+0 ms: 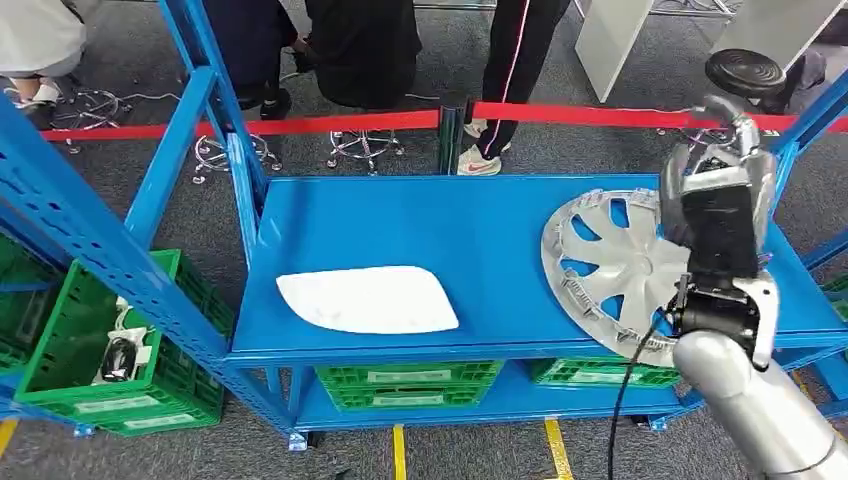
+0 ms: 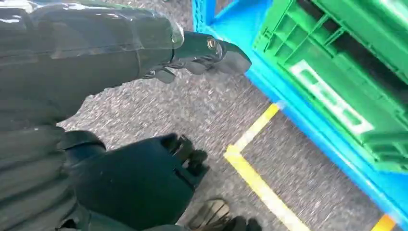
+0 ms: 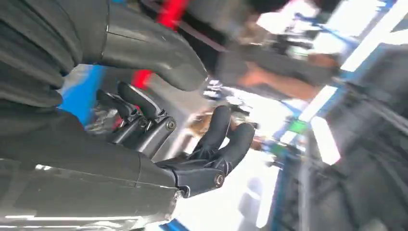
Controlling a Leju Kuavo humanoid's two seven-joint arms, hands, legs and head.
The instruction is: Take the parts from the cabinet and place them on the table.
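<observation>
Right hand (image 1: 722, 165) raised above the hubcap (image 1: 615, 268), fingers spread, holding nothing. Hubcap lies flat on the blue tabletop (image 1: 470, 225), round, no long axis; white panel (image 1: 368, 298) lies lengthwise beside it. Left hand (image 2: 144, 120) hangs over floor, released.

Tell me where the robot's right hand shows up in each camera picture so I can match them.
Head view: the right robot hand is raised at the right, over the silver wheel cover on the blue shelf.
Left wrist view: not in it.
Right wrist view: it comes in from the left, fingers apart, holding nothing.
Shared landmark: the red barrier tape.
</observation>
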